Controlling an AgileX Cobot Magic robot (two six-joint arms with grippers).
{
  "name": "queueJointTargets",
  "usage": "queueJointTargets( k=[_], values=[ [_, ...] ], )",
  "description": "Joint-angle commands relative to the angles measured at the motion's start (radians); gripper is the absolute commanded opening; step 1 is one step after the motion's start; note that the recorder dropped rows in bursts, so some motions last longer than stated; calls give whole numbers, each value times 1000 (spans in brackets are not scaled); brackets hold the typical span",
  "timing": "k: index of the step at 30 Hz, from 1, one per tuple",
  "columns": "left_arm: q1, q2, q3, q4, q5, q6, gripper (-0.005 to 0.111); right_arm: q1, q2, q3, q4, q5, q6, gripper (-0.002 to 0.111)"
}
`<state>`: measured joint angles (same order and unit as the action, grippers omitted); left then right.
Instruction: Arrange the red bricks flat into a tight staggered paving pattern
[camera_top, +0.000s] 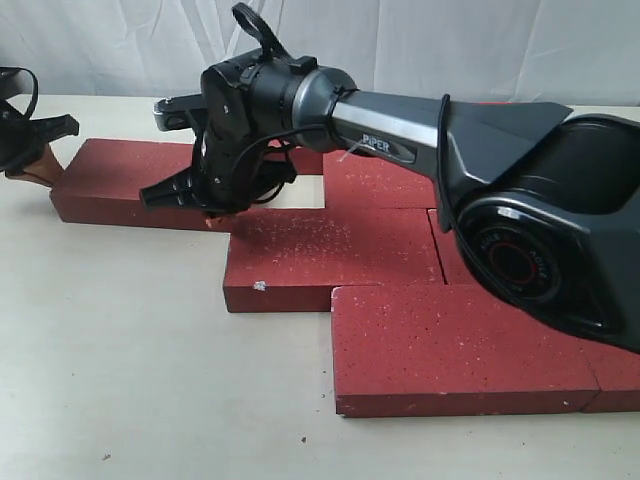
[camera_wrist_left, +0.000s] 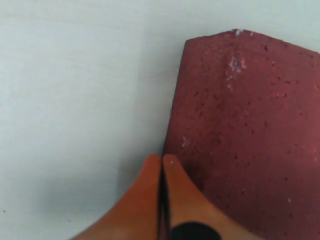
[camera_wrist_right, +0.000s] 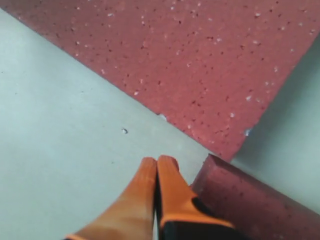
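Fingers (camera_wrist_left: 137, 202) beside speckled red bricks (camera_top: 330, 248)

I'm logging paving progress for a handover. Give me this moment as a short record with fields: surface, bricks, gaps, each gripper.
surface: pale table
bricks: dark red speckled paving bricks, visible ones flat in stepped rows; full count hidden by right arm
gap: table shows through at the inner end of the left-end brick
left gripper: shut, empty, at left-end brick's outer end
right gripper: shut, empty, reached across the middle, tips near a brick corner
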<state>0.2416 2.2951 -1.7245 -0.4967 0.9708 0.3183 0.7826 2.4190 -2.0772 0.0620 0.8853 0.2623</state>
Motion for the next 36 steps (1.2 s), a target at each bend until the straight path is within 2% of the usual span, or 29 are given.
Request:
queueJointTargets(
  k=[1, 7, 22, 36],
  values=[
    [6, 3, -4, -5, 20, -5, 0, -4, 1, -1, -85, -16, 19, -1],
    [6, 3, -4, -5, 44, -5, 0, -4, 1, -1, -150, -20, 48, -1],
    [6, 3, -4, -6, 74, -5, 0, -4, -112, -1, -145, -75, 56, -1],
    [5, 3, 30, -30, 113, -5, 0, -4, -120, -1, -145, -96, 80, -1]
  ],
)
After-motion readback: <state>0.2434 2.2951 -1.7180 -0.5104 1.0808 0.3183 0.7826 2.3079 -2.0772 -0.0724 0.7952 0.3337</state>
